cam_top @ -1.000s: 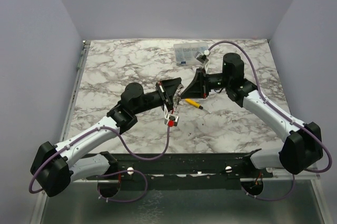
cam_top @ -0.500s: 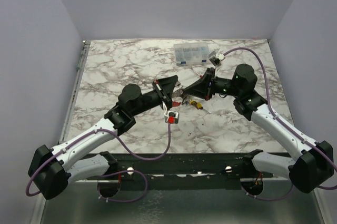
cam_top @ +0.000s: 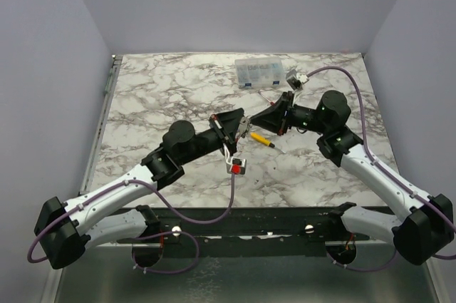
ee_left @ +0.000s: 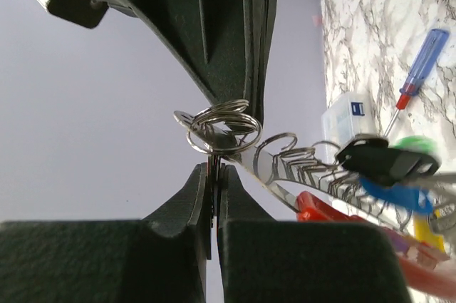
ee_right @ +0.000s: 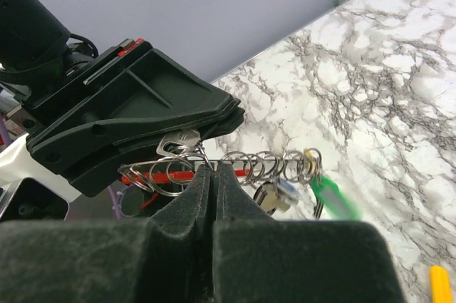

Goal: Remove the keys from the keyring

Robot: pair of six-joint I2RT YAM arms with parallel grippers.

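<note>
The keyring [ee_left: 296, 167], a silvery metal strip with a red band [ee_left: 335, 212], hangs in the air between both grippers. My left gripper [ee_left: 212, 169] is shut on its thin end. My right gripper [ee_right: 214, 171] is shut on a small split ring [ee_left: 221, 126] that carries a silvery key [ee_right: 178, 142], right at the left fingertips. More split rings sit along the metal bar [ee_right: 271, 166], with the keys below: green tag [ee_right: 331, 197], blue head [ee_left: 399, 193], black head [ee_left: 385, 162]. In the top view both grippers [cam_top: 239, 127] [cam_top: 255, 124] meet tip to tip above the table's middle.
A yellow-handled screwdriver [cam_top: 262, 140] lies on the marble table [cam_top: 164, 96] just under the right gripper. A blue-and-red-handled screwdriver [ee_left: 419, 68] lies further back. A clear plastic parts box [cam_top: 260, 73] stands at the back edge.
Both arms shifted while staying joined at the bunch: the right arm's elbow swung right and toward the near edge, and the left arm moved only a little. Both grips have held.
</note>
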